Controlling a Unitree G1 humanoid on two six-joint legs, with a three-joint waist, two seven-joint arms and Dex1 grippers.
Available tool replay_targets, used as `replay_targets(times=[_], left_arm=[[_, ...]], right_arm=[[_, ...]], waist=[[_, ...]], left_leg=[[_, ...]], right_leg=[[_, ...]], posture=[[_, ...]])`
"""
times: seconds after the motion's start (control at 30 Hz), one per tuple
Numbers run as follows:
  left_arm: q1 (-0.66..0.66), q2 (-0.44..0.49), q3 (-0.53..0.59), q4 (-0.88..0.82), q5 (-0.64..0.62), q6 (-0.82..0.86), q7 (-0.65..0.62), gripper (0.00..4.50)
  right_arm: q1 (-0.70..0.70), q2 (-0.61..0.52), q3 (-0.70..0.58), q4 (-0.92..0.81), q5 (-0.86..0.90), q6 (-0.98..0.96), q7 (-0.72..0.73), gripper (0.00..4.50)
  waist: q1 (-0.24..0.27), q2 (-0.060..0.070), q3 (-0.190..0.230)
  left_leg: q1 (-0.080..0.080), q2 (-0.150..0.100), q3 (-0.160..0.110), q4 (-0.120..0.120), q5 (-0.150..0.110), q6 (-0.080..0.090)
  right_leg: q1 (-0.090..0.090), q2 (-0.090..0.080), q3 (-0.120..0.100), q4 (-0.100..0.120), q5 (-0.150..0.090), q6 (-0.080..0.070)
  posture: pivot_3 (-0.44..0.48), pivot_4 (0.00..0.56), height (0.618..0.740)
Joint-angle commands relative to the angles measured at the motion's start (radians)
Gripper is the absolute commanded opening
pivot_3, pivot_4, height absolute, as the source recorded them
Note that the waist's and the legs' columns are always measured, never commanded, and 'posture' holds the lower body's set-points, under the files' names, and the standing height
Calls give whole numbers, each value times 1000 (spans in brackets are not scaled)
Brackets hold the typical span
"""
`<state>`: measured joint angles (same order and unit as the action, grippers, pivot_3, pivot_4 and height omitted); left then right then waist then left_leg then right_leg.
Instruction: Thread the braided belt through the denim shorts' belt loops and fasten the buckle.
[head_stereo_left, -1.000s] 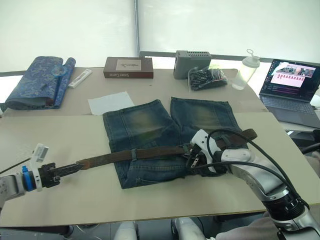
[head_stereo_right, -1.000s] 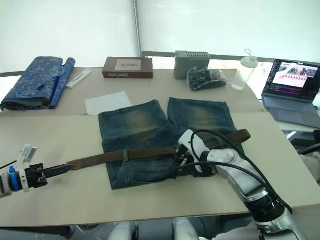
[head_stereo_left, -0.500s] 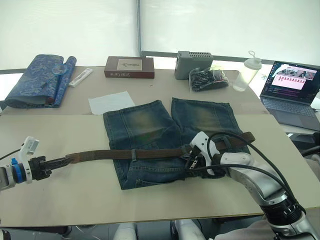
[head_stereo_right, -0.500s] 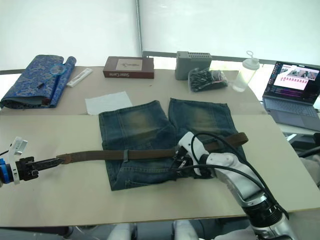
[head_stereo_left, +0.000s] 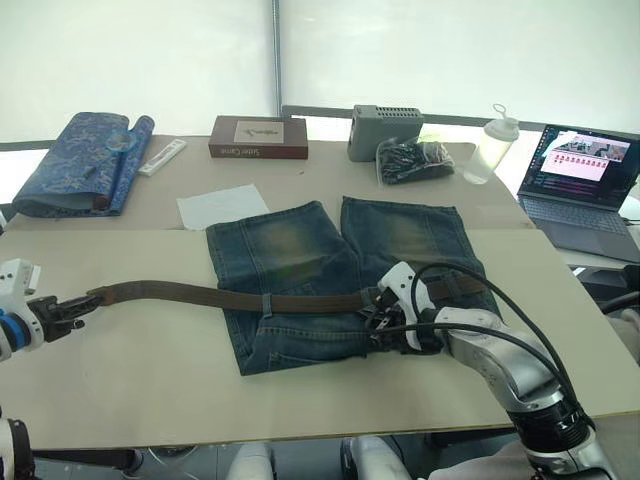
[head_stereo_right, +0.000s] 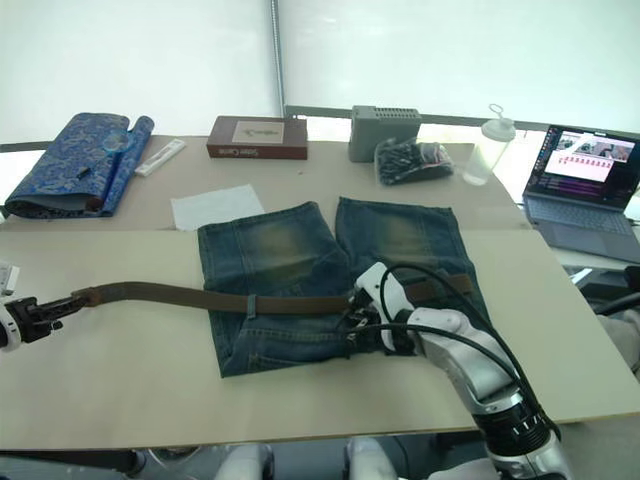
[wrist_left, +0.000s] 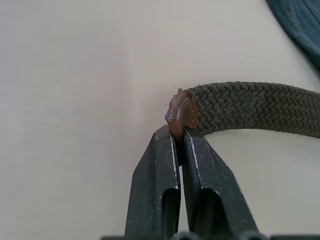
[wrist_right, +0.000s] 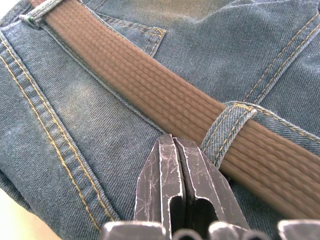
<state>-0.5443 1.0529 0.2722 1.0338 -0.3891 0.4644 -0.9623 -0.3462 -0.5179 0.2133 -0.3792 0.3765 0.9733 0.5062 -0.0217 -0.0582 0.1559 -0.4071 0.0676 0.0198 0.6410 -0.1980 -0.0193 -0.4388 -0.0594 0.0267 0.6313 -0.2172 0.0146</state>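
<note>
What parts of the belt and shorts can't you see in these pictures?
- The buckle: it doesn't show in any of the views.
- Right gripper: the wrist view doesn't show whether it pinches the denim shorts.
- Belt loops on the right side: any hidden behind the right arm.

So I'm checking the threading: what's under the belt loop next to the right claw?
The braided belt passes under that belt loop, over the denim shorts. The strap beneath the loop is covered.
</note>
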Motion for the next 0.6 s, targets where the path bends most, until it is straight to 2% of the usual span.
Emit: replay_targets(times=[0.03, 0.23, 0.37, 0.43, 0.53, 0.6], left_arm=[[-46, 41, 24, 77, 59, -58, 121, 0], [-83, 54, 2, 129, 114, -93, 126, 0], [-95, 55, 9, 150, 139, -136, 170, 0], [-96, 58, 28, 131, 116, -119, 105, 0], [-80, 59, 60, 70, 62, -57, -34, 1075], [-20, 58, 96, -74, -14, 66, -142, 2012]], right_arm=[[1, 2, -27, 51, -25, 58, -43, 44], [-23, 62, -73, 32, 24, 96, -42, 44], [-58, 146, -122, 21, 92, 153, -52, 44], [-67, 156, -114, 4, 108, 166, -40, 44], [-70, 142, -121, -26, 133, 175, -10, 928], [-51, 85, -157, -94, 200, 189, 64, 1645]], waist=[[3, 0, 0], [2, -1, 0], [-1, 0, 0], [-1, 1, 1], [1, 1, 1], [4, 1, 1]], left_leg=[[0, 1, 0, 0, 0, 0], [0, 2, 1, 0, 0, 0], [-1, 4, 1, 0, 1, 1], [-2, 5, 1, 0, 1, 2], [-8, 5, 1, 0, 1, 2], [-15, 4, 1, 0, 1, 2]], right_leg=[[0, 0, -1, 0, 0, 0], [-1, -1, -5, 0, 1, -2], [-2, 0, -7, 1, 2, -4], [-3, 0, -8, 2, 3, -5], [-10, 0, -9, 4, 2, -5], [-18, -1, -9, 7, 3, -5]], posture=[[0, 150, 718], [0, 150, 718], [0, 150, 718], [0, 150, 718], [0, 150, 718], [0, 150, 718]])
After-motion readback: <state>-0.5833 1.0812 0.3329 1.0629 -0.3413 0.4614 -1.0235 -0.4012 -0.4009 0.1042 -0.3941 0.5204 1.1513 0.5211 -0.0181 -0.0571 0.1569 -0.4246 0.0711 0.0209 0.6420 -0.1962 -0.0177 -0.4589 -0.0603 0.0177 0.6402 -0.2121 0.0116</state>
